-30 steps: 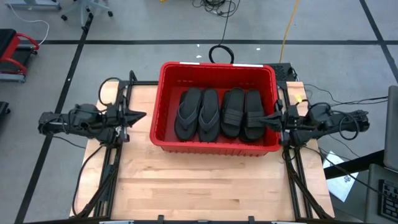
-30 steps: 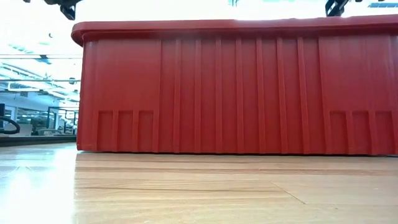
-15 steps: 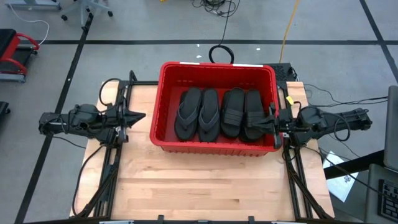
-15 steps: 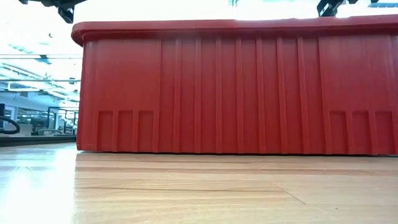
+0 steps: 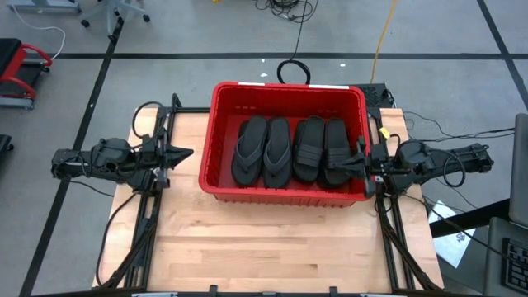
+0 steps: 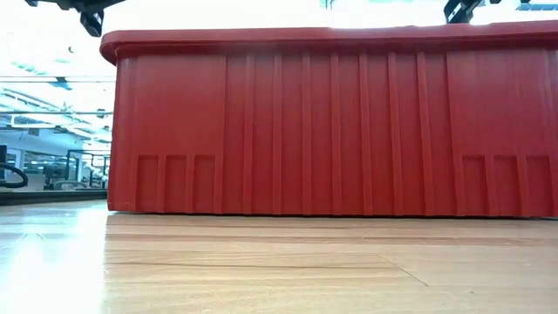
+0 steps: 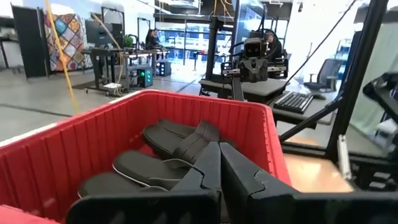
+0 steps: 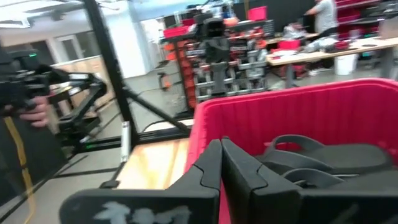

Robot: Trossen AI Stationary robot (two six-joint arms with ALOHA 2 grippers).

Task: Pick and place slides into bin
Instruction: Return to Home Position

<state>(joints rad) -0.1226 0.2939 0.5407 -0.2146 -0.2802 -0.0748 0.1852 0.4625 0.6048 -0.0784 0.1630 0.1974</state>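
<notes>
Closed with fingertips pressed together and holding nothing, the left gripper (image 5: 188, 153) hangs over the table's left side, just beside the bin's left wall but apart from it, pointing toward the bin. Its twin, the right gripper (image 5: 356, 158), is likewise pinched closed and empty, its tips reaching in over the bin's right rim above the rightmost sandal; whether they touch the rim cannot be told. Each wrist view shows that arm's own dark fingers meeting at a point, the left gripper (image 7: 219, 146) and the right gripper (image 8: 221, 143) both aimed across the tub. The slides (image 5: 310, 150) lie inside the bin (image 5: 285, 194), four showing side by side on top with toes toward the near wall: a pair of thong flip-flops (image 5: 250, 153) on the left and a pair of banded sandals (image 5: 336, 153) on the right, touching one another. The red bin stands on the far half of the pale wooden table (image 5: 264, 247), its ribbed near wall (image 6: 331, 122) filling the low view. Beyond lie a grey floor (image 5: 165, 33), a black cable loop (image 5: 293, 70) just behind the bin, and a yellow cord (image 5: 384, 33).
</notes>
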